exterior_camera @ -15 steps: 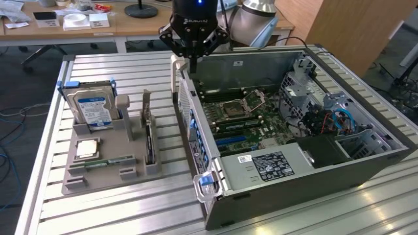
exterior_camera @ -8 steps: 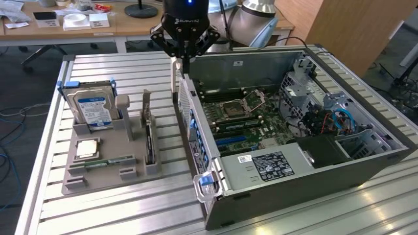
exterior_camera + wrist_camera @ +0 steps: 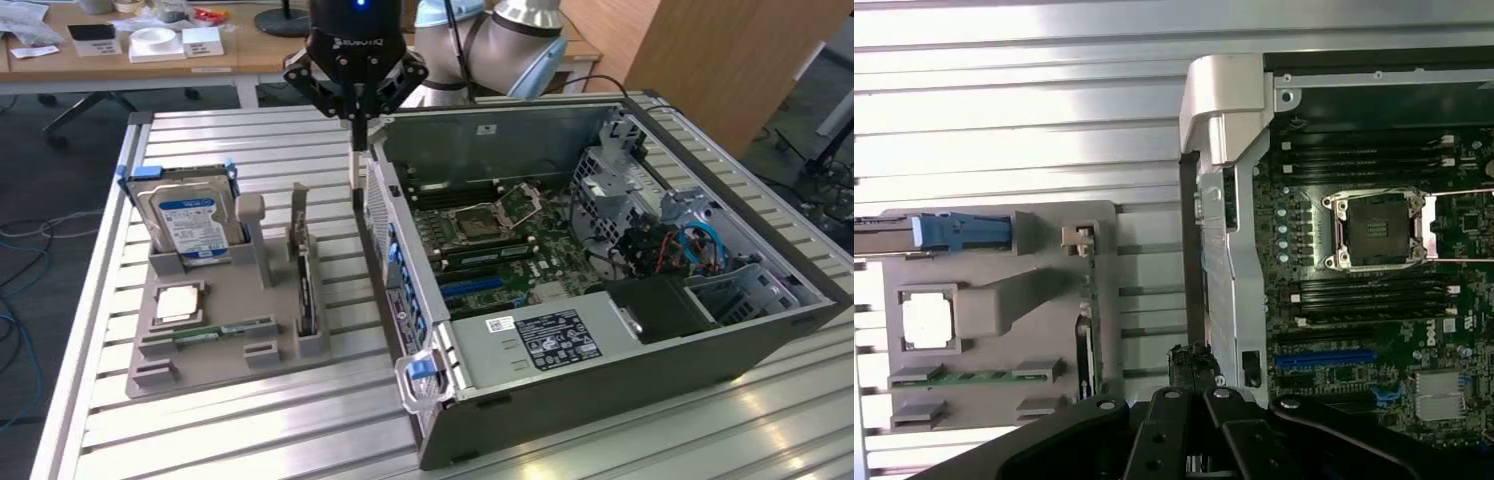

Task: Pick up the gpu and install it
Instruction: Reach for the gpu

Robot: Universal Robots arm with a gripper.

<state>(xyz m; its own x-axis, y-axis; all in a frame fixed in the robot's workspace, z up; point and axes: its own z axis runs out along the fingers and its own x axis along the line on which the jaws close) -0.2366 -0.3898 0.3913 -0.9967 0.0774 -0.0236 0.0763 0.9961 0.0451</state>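
Observation:
The gpu [image 3: 304,272] stands on edge in a slot of the grey holder [image 3: 220,350], its silver bracket end toward the back. In the wrist view the gpu [image 3: 1087,330] appears edge-on along the holder's side. My gripper [image 3: 358,140] hangs above the table, over the gap between the holder and the rear wall of the open computer case [image 3: 747,320]. Its fingers are shut with nothing between them. My gripper [image 3: 1192,362] sits apart from the gpu, closer to the case. The motherboard's blue slot [image 3: 1324,357] lies bare inside the case.
The holder also carries a silver hard drive [image 3: 187,215] with a blue-white label, a square processor [image 3: 178,303] and a narrow green memory stick [image 3: 220,330]. The case has a power supply [image 3: 547,340] at the front and cables [image 3: 667,245] on the exterior view's right. Desks stand behind.

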